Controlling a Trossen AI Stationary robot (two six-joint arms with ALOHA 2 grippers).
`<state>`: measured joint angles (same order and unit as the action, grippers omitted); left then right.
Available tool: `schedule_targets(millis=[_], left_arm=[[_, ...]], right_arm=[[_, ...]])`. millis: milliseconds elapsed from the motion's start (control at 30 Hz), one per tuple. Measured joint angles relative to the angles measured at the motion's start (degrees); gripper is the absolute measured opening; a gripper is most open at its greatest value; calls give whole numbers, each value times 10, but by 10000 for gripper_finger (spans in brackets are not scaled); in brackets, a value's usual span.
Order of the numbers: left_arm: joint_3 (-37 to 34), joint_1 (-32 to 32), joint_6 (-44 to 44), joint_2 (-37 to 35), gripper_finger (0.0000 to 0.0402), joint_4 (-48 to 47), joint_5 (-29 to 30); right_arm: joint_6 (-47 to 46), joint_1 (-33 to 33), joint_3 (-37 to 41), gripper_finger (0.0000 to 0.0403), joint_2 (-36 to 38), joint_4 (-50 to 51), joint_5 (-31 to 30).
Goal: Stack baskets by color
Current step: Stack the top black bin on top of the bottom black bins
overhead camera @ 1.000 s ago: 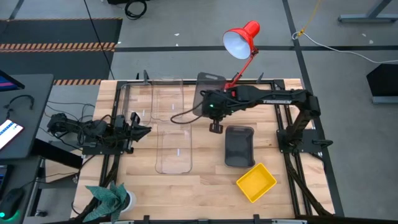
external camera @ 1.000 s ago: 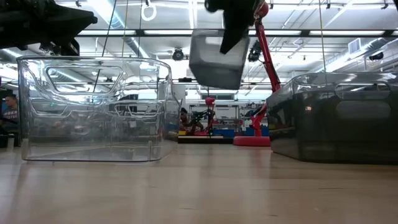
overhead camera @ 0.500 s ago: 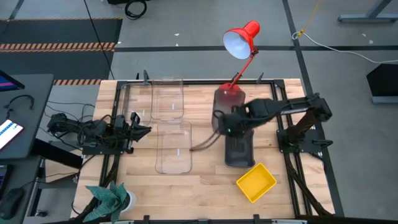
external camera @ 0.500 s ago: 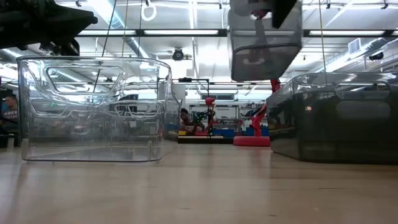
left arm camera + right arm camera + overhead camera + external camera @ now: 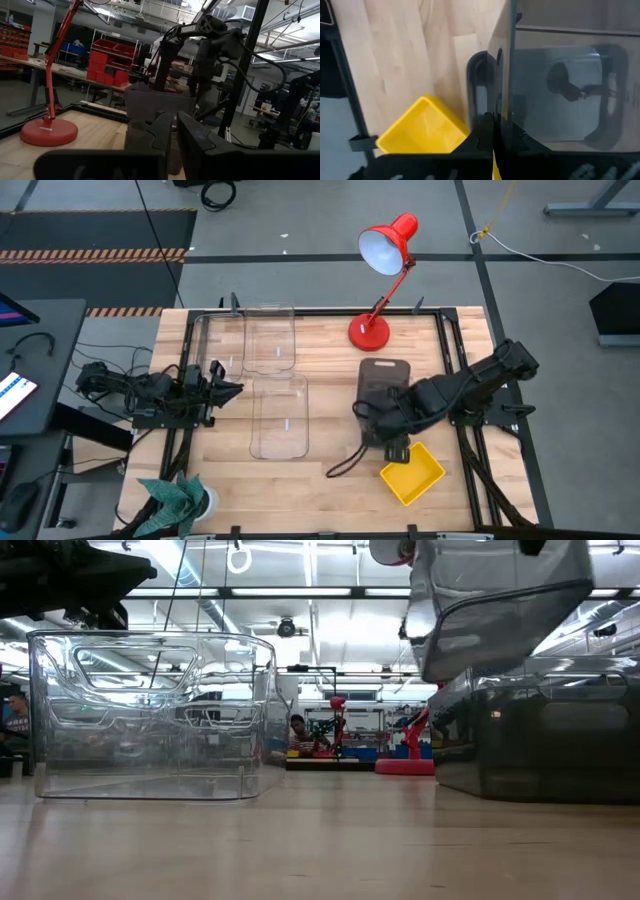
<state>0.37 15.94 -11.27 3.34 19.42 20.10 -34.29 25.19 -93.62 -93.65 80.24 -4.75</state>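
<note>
Holding a smoky grey basket (image 5: 383,385) by its rim, our right gripper (image 5: 392,432) is clamped tight at four o'clock on the wooden table (image 5: 330,465). That basket's long axis runs twelve to six, tilted above a second grey basket (image 5: 540,725). A yellow basket (image 5: 411,473) lies beside. Three clear baskets (image 5: 275,385) sit centre-left. Our left gripper (image 5: 232,387) waits at nine o'clock, nearly closed, empty. A red lamp (image 5: 385,255) stands at twelve o'clock.

The right jaws' tips are hidden behind the grey basket (image 5: 560,90) wall (its far end is cut off).
</note>
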Motion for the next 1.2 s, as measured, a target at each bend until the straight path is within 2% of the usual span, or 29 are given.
schedule_targets(millis=[233, 433, 733, 1067, 1200], left_arm=[[0, 0, 0, 0, 28, 0, 0], [0, 0, 0, 0, 35, 0, 0], [0, 0, 0, 0, 27, 0, 0], [0, 0, 0, 0, 33, 0, 0], [0, 0, 0, 0, 33, 0, 0]], right_arm=[[-57, 47, 0, 4, 0, -3, -35], [-67, 68, 15, 4, 0, -14, -76], [-40, 72, 88, 3, 0, -53, -62], [-39, 81, 127, 3, 0, -76, -62], [-53, 88, 134, 3, 0, -84, -79]])
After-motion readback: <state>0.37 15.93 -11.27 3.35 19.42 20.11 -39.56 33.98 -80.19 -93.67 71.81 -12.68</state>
